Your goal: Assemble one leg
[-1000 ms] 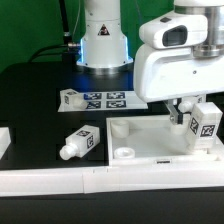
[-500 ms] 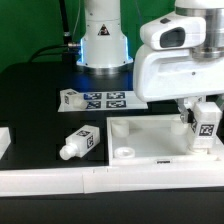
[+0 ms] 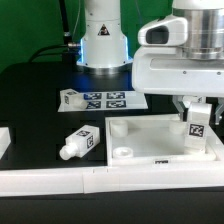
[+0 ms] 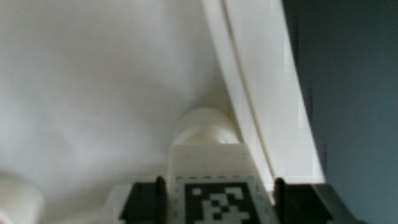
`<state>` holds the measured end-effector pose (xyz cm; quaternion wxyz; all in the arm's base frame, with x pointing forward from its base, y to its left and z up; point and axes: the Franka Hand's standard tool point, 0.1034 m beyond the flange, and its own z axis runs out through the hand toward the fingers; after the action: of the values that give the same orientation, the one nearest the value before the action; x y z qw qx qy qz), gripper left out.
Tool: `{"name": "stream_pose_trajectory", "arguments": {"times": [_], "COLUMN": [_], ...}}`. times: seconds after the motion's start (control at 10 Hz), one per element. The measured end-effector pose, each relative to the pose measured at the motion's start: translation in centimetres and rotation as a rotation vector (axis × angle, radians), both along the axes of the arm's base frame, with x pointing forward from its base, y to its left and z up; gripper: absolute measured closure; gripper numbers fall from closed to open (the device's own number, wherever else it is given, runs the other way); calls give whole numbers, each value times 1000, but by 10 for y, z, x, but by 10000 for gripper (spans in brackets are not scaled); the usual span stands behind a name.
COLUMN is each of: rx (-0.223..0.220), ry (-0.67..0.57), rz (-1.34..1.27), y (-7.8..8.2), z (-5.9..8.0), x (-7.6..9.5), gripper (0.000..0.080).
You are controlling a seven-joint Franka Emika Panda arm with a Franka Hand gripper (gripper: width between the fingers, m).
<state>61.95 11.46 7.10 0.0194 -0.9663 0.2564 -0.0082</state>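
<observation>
A small white plastic leg (image 3: 198,134) stands upright in the claw of the gripper (image 3: 199,120), toward the exterior view's right. The two fingers are closed on its blocky body, one on each side. A black-and-white square marker tag on that body faces the camera, and the rest of the leg reaches down below the fingertips.

In the wrist view, the same leg (image 4: 210,150) sits between two dark finger pads (image 4: 143,203). Its narrower round end points away from the claw, toward the white surface beneath.

That surface is a large flat white panel (image 3: 160,138). The held leg is over the panel's corner on the exterior view's right, close beside its raised edge. The pictures do not show whether the round end touches the panel. A round socket (image 3: 123,152) shows at the panel's near corner on the exterior view's left.

A second leg (image 3: 80,143) lies on its side on the black table (image 3: 35,100), to the exterior view's left of the panel and well apart from the claw. A third leg (image 3: 70,98) rests at the end of the marker board (image 3: 115,99), farther back. The arm's white base (image 3: 103,40) stands behind the board.
</observation>
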Motion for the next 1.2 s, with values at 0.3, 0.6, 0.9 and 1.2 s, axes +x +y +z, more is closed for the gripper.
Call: {"name": "stream_pose_trajectory", "arguments": {"times": [0.3,0.6,0.9,1.2], "rx": [38,92,91,75], "ry": [9,28,20,-25], "rz": [-350,-607,-581,-221], "y": [4,5,6,-2], "z": [-1,0,-1,3], "x": [0,5,5,1], "gripper": [513,512,345,160]}}
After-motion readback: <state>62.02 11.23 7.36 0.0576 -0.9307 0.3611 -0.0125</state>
